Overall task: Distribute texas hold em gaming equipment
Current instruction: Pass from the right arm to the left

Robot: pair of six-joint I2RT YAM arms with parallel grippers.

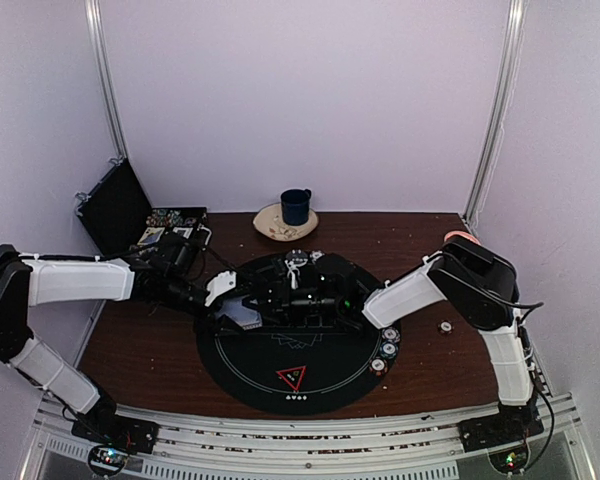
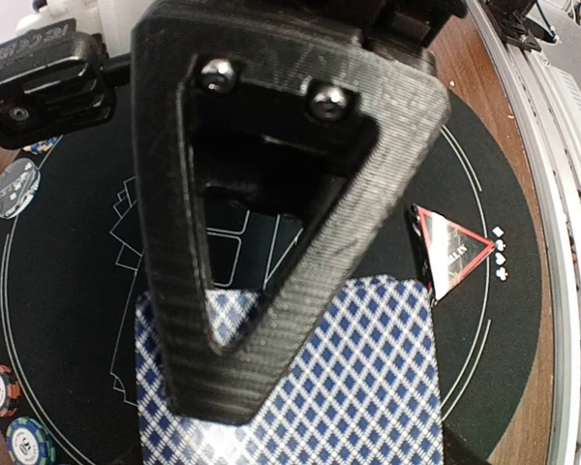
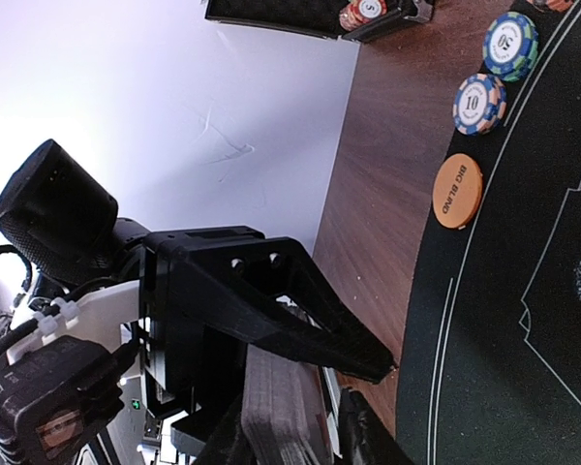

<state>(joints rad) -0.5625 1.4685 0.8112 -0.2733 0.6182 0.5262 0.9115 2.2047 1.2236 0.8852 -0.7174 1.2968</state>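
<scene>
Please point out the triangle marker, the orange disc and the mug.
triangle marker (image 2: 447, 250), left wrist view, its centre
orange disc (image 3: 457, 191), right wrist view, printed face
mug (image 1: 296, 210), top view, side wall

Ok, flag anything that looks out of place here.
One small round piece lies alone on the bare wood right of the black mat, away from the chips at its rim. The blue mug isn't poker gear.

Lab cell: white walls (image 1: 300, 90), aluminium frame (image 1: 104, 80)
</scene>
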